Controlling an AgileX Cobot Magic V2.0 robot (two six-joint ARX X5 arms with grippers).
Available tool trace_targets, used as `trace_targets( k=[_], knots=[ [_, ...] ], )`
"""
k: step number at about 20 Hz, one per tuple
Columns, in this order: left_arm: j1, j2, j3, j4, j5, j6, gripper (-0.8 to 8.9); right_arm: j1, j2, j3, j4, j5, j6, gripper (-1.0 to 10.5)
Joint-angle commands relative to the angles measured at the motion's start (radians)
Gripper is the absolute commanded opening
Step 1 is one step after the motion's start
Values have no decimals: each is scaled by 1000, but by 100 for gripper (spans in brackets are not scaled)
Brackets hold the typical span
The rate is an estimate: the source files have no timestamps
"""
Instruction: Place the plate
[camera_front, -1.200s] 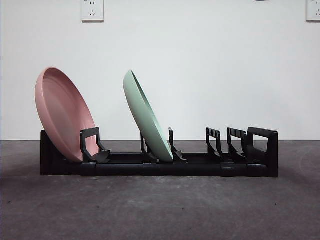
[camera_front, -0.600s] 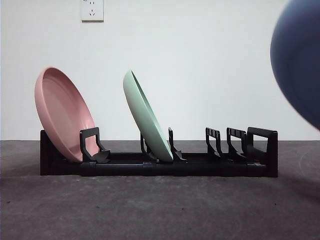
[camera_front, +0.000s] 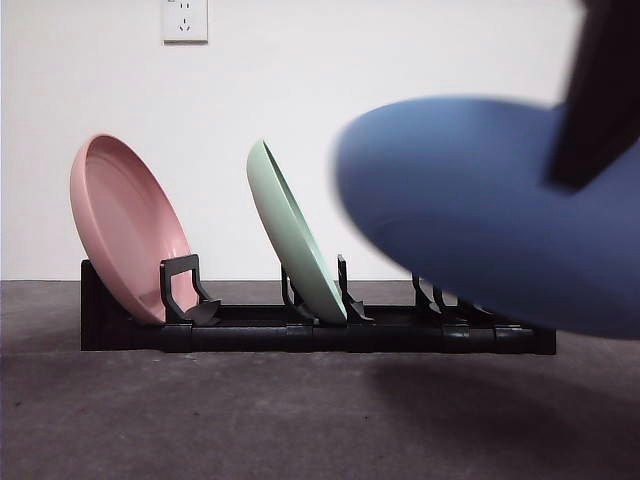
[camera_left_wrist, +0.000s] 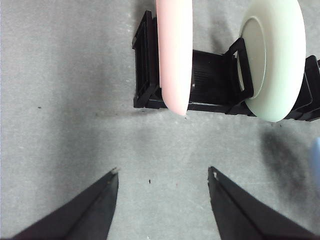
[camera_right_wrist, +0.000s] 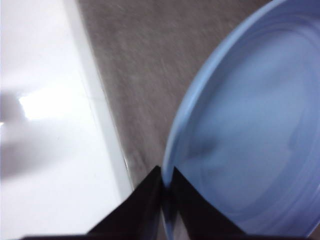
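A blue plate (camera_front: 480, 210) hangs large and blurred in front of the right half of the black dish rack (camera_front: 120, 325). My right gripper (camera_right_wrist: 166, 192) is shut on its rim; the plate fills the right part of the right wrist view (camera_right_wrist: 250, 150), and the arm shows as a dark shape (camera_front: 600, 90) at the top right. A pink plate (camera_front: 125, 225) leans in the rack's leftmost slot and a pale green plate (camera_front: 290, 235) in a middle slot. My left gripper (camera_left_wrist: 162, 182) is open and empty above the table, near the rack's pink plate (camera_left_wrist: 175, 55) end.
The rack's right slots are partly hidden behind the blue plate. Grey table surface (camera_front: 200, 420) lies in front of the rack. A white wall with a socket (camera_front: 185, 20) stands behind.
The blue plate has come in from the right edge and moved left and down, now covering the rack's right end. The pink and green plates have not moved.
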Motion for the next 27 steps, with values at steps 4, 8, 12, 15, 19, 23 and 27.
trace_targets(
  k=[4,8,12,15,19,23,27],
  knots=[
    [-1,6,26,11,2,8,281,111,242,33,118,64,10,10],
    [-1,6,26,11,2,11,281,114,354,72,197,89,-63,10],
    [-1,6,26,11,2,19,281,88,425,102,280,92,-127,10],
    [-1,6,26,11,2,21,281,57,469,106,289,91,-142,10],
    [-1,6,26,11,2,31,281,26,511,106,305,85,-148,10],
    [-1,6,26,11,2,34,281,16,525,106,336,54,-148,10],
    [-1,6,26,11,2,33,281,15,525,106,341,16,-148,32]
  ],
)
